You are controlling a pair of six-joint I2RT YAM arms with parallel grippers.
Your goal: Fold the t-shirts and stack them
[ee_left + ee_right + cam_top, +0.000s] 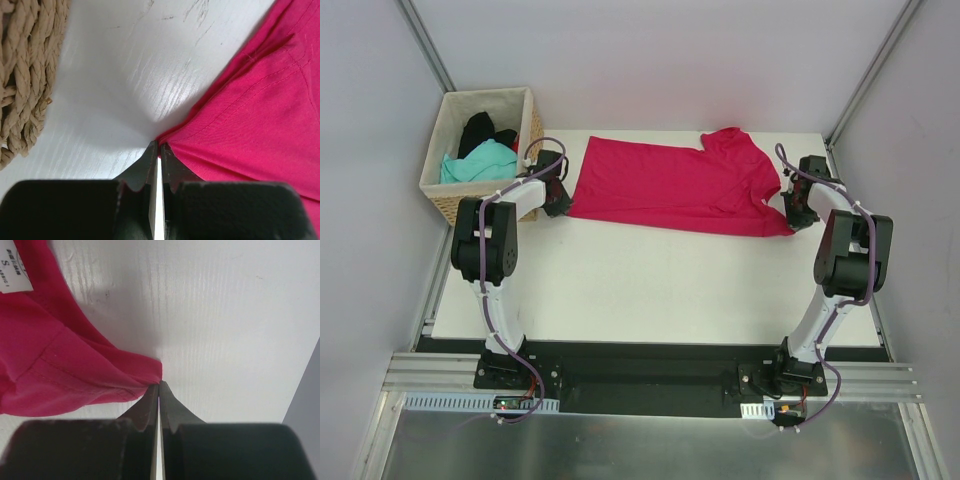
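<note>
Left hand (158, 148) is being held clamped on a hem corner of the pink shirt (670, 185), which is being stretched flat across the bench (650, 290); its collar-end corner is being pinched by the right hand (159, 386), seemingly ready for folding.

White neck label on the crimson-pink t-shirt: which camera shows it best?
Right wrist view: the small white neck label sits top left, its S readable. Top external shows the whole crimson-pink cloth t-shirt, label too small to see. Left wrist shows only a corner of the shirt, no label.
</note>
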